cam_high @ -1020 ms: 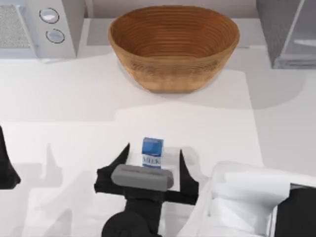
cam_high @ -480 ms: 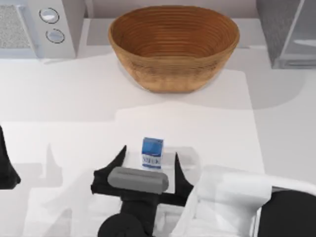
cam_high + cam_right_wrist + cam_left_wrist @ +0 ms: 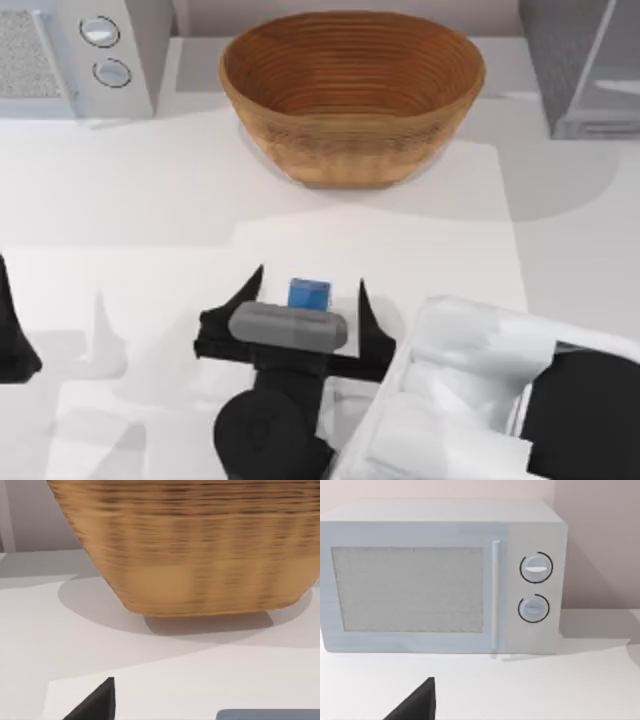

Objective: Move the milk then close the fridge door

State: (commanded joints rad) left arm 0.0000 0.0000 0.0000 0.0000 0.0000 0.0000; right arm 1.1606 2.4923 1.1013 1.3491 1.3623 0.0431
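top view: right hand (image 3: 308, 292) has pushed forward since half a second ago, toward the far side of the tabletop (image 3: 150, 200). its two dark fingers (image 3: 247, 292) now stand either side of the milk (image 3: 309, 293), one left, one right, with gaps showing on both sides. spread wide, not yet clamped on anything.

milk sits near the middle of the tabletop, on the near side of the woven basket (image 3: 352, 95), well apart from it. carton in the same spot as before. less of it shows now: the wrist block covers the white lower half, blue top remains visible.

right wrist view: basket wall looms ahead, blue edge of the carton low in frame between the fingers.

left hand (image 3: 12, 330) parked at the left edge of the tabletop; cannot tell its state. left wrist view faces the microwave (image 3: 440, 577).

fridge door (image 3: 610, 75) at far right, standing open from the dark speckled cabinet (image 3: 548, 50).

judgement: approach looks finished, squeeze comes next. door step not yet begun.
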